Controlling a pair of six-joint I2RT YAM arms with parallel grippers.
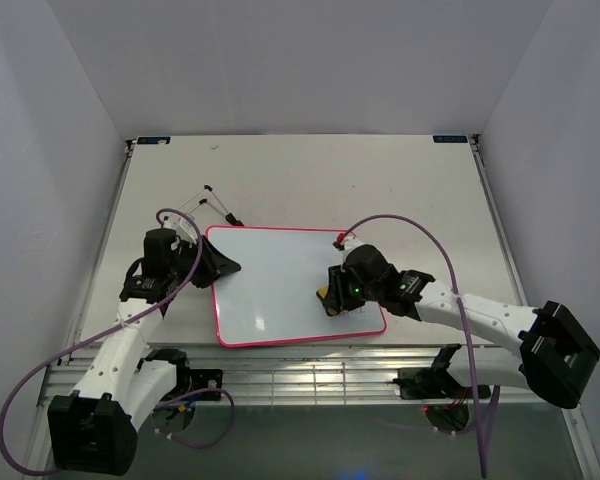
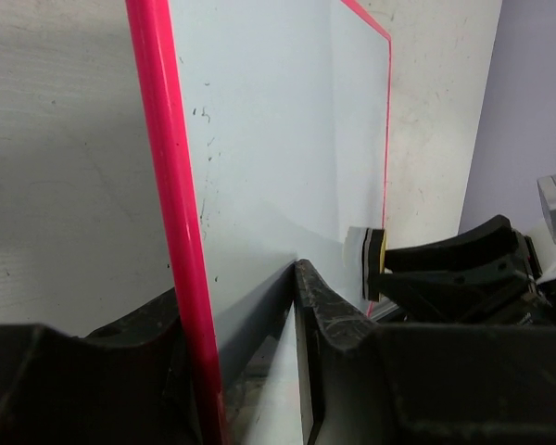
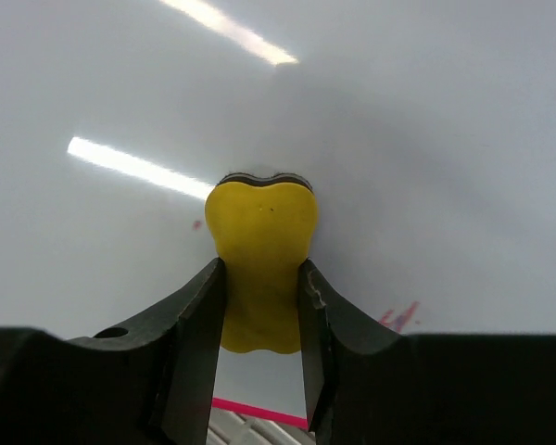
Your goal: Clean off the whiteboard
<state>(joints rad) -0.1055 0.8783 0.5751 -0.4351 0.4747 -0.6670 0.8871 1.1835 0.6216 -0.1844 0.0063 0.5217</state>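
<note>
Setting: pale walls close in a light table [image 1: 380, 180]; both arm bases sit at its near edge.
Whiteboard: the whiteboard [image 1: 280, 285] is held tilted over the table between the two grippers. Its left edge is inside the left gripper's jaws and its right part is under the right gripper.
Left gripper: the left gripper [image 2: 236, 306] is clamped on the board's pink-red frame, one jaw on the white face and the other on the back.
Right gripper: the right gripper [image 3: 262, 278] is closed tight on a yellow eraser [image 3: 259, 218]. The eraser's dark felt end is beyond the fingertips and pressed to the board.
Marks: a faint pink stroke [image 3: 400, 315] lies just right of the jaws, near the frame, and a tiny speck lies to their left. Elsewhere the face shows only small dark specks near the left gripper.
Stand legs: thin black stand legs [image 1: 208, 200] stick out beyond the left gripper, off the board's far corner.
Handling: the board is probably light and stiff. Its glossy face is slick, so it would likely slide under a wiping push unless it is pinned.
Where to hold: the frame edge gives the jaws the best purchase. The wire legs look too flimsy, and the face offers no grip.
Stage: likely the last strokes, with the pink stroke beside the eraser left to wipe.
</note>
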